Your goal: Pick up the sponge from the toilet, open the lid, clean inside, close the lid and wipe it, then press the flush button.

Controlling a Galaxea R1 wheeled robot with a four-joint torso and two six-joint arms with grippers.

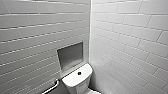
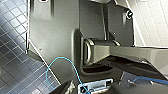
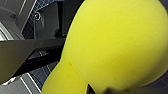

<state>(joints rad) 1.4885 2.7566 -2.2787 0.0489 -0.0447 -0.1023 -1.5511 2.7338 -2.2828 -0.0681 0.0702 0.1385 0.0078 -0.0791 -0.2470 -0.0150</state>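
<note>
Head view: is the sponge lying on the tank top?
No: the tank top carries the dark flush button and nothing yellow, while the sponge sits close before the right wrist camera.

glossy ceramic toilet (image 1: 73, 80), foam sponge (image 3: 112, 45) — matt

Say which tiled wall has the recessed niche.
The left wall: its grey niche sits just above the toilet; the right wall is unbroken tile.

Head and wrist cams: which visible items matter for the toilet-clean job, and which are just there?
Job:
sponge
toilet
flush button

Just there:
wall niche
metal rail
tiled walls
dark floor tiles
</note>
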